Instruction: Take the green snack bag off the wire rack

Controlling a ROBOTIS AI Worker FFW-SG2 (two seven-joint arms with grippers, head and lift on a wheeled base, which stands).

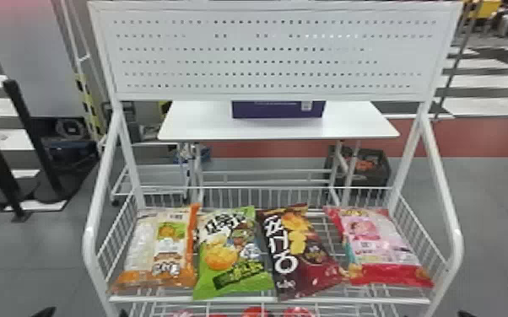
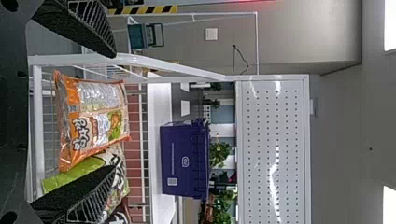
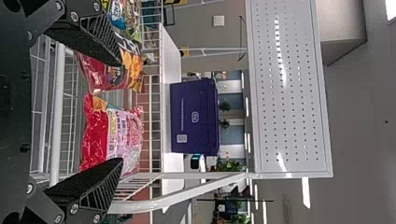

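Observation:
The green snack bag (image 1: pixel 234 257) lies on the wire rack (image 1: pixel 266 300), between an orange-and-white bag and a dark red one. At the bottom edge of the head view, the left gripper (image 1: pixel 85 312) shows its black tips, left of the bag; the right gripper (image 1: pixel 462 314) barely shows at the right. In the left wrist view, the left gripper (image 2: pixel 114 110) stands open, one finger covering part of the green snack bag (image 2: pixel 77 171). The right gripper (image 3: pixel 121 111) is open and empty, before the pink and dark red bags.
The orange-and-white bag (image 1: pixel 160 248), dark red bag (image 1: pixel 297 253) and pink bag (image 1: pixel 379 244) share the rack's basket. White side rails (image 1: pixel 443 202) flank it, below a perforated panel (image 1: pixel 266 55). Behind stands a white table (image 1: pixel 198 126) with a purple box (image 1: pixel 277 110).

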